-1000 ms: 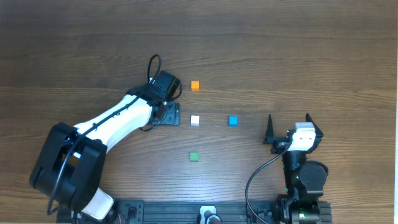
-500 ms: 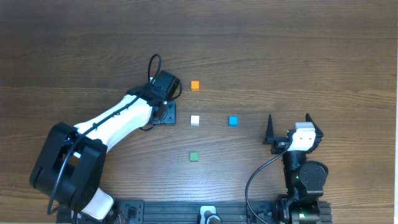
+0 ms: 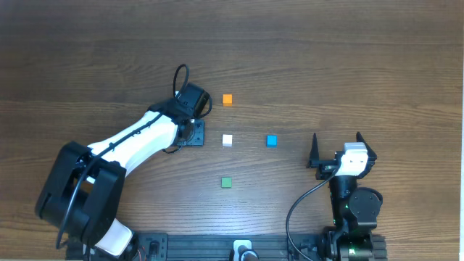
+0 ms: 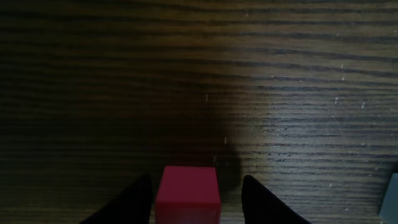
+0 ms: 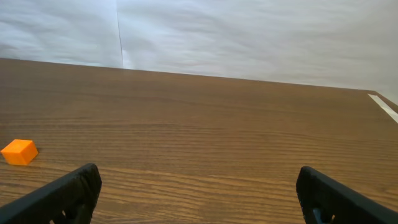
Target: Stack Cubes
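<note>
A red cube (image 4: 188,191) rests on the wooden table between the fingers of my left gripper (image 4: 194,202), which is open with a gap on each side of the cube. In the top view that gripper (image 3: 196,133) is low over the table, just left of a white cube (image 3: 228,140). An orange cube (image 3: 228,99) lies beyond it, a blue cube (image 3: 271,141) to the right and a green cube (image 3: 226,183) nearer the bases. My right gripper (image 3: 336,139) stands open and empty at the right. Its wrist view has the orange cube (image 5: 18,152) far off.
The bare wooden table (image 3: 348,58) stretches wide around the cubes. A pale wall (image 5: 249,37) rises behind the table's far edge. A pale cube edge (image 4: 392,194) shows at the side of the left wrist view.
The left gripper's fingers have moved closer together. The right arm and the cubes have not moved.
</note>
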